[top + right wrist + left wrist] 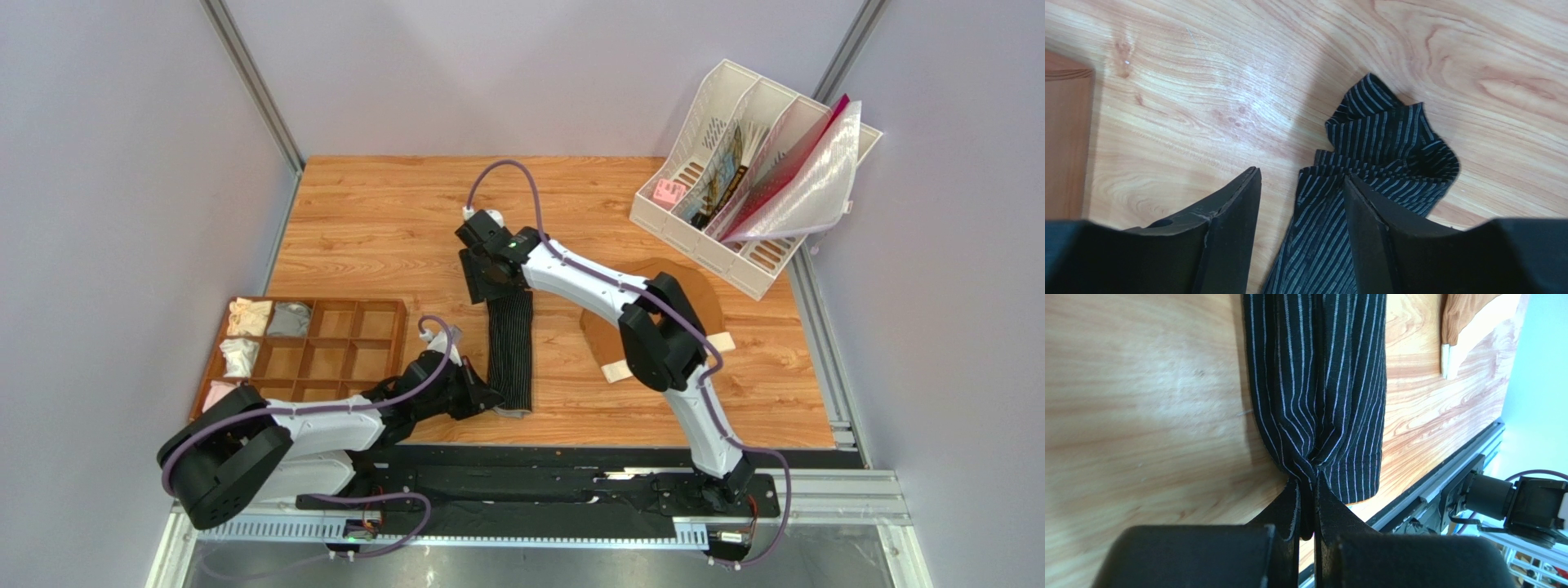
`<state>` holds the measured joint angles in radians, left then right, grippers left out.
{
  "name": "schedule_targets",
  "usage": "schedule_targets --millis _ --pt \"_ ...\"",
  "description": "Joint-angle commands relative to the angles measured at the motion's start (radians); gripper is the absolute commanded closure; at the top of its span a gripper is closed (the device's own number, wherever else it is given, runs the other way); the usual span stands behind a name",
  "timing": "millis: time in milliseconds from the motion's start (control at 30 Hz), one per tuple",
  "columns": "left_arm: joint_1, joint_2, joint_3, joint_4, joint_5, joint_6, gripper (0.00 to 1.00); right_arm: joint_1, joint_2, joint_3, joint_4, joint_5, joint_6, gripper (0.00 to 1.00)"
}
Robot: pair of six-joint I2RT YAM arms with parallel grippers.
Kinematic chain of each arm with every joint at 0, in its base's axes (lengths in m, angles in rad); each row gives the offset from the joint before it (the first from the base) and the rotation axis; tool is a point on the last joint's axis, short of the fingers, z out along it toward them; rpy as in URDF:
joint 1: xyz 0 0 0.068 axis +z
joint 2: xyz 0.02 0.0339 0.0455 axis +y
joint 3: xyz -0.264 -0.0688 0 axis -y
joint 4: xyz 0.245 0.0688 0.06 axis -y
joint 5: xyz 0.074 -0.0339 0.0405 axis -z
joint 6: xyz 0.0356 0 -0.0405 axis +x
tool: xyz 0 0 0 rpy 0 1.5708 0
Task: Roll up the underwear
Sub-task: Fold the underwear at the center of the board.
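The underwear (513, 355) is black with thin pale stripes and lies folded into a long narrow strip on the wooden table. My left gripper (1310, 478) is shut on the strip's near end, where the fabric bunches between the jaws. In the top view that gripper (488, 395) sits at the strip's lower left corner. My right gripper (1301, 176) stands open over the far end. There the crumpled underwear (1389, 147) lies loose between and beyond its fingers. From above, the right gripper (488, 284) hangs at the strip's far end.
Brown briefs (601, 333) with a cream waistband lie right of the strip, partly under the right arm. A wooden divided tray (331, 343) with rolled cloths stands at the left. A white file rack (736, 172) stands at the back right. A metal rail (1438, 484) borders the near edge.
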<state>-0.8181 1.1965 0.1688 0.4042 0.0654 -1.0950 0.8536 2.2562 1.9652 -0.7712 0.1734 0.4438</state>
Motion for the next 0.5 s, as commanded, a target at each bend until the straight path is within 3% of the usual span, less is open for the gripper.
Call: schedule_targets --millis 0,133,267,467 --pt "-0.004 -0.063 -0.038 -0.217 -0.05 0.017 1.0 -0.027 -0.208 -0.141 0.101 -0.055 -0.053 0.47" --pt "-0.004 -0.146 -0.048 -0.289 -0.064 0.012 1.0 -0.027 -0.323 -0.348 0.22 -0.159 -0.022 0.6" --pt "-0.006 -0.221 -0.051 -0.358 -0.088 0.014 1.0 -0.021 -0.296 -0.422 0.279 -0.294 0.016 0.74" --pt "-0.004 -0.226 -0.055 -0.358 -0.075 0.012 1.0 -0.007 -0.21 -0.436 0.319 -0.328 0.041 0.75"
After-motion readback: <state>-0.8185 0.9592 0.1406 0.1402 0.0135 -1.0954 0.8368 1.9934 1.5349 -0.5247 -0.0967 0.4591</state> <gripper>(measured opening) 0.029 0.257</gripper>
